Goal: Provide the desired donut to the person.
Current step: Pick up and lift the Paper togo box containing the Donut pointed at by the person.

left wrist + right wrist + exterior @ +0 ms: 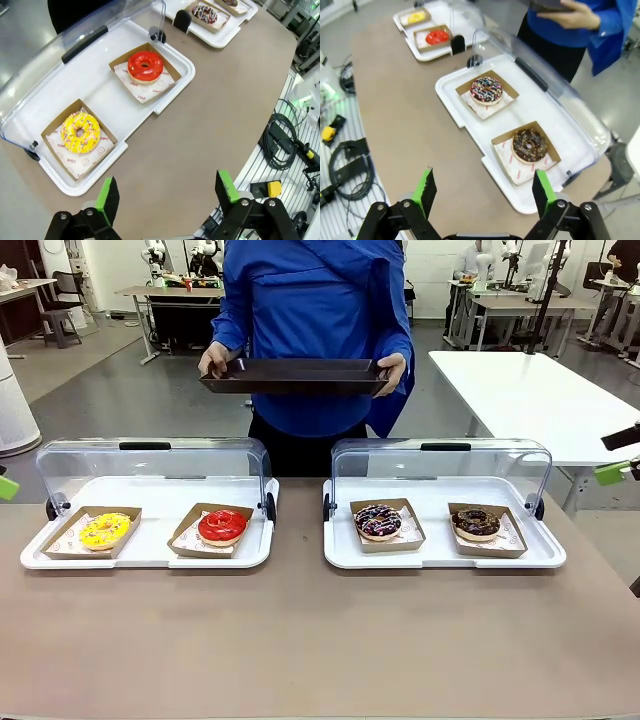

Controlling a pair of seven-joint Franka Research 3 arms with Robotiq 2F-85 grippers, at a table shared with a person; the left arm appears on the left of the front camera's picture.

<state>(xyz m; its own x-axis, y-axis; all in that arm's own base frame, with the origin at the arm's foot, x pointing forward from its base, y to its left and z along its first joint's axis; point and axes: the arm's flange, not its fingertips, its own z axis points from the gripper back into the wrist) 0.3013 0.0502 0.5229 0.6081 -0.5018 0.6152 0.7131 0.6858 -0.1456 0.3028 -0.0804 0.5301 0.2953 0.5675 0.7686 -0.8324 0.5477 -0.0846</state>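
The person [310, 320], in a bright blue coat, stands at the far side of the table and holds a dark tray [295, 375] level in both hands. In the left white case sit a yellow sprinkled donut [104, 530] [80, 132] and a red glazed donut [222, 525] [145, 65]. The right case holds a dark donut with pink sprinkles [378, 521] [486, 90] and a chocolate donut [477, 523] [529, 145]. Each donut lies in its own brown paper tray. My left gripper [166, 190] hangs open above the table's left end, holding nothing. My right gripper [483, 187] hangs open at the right end, also holding nothing.
Both white cases [150, 558] [440, 560] have their clear lids [150, 465] [440, 468] swung up at the back. The brown tabletop [300, 640] in front of them is bare. A white table [540, 400] stands at the back right. Cables [280, 145] lie beyond the table's edge.
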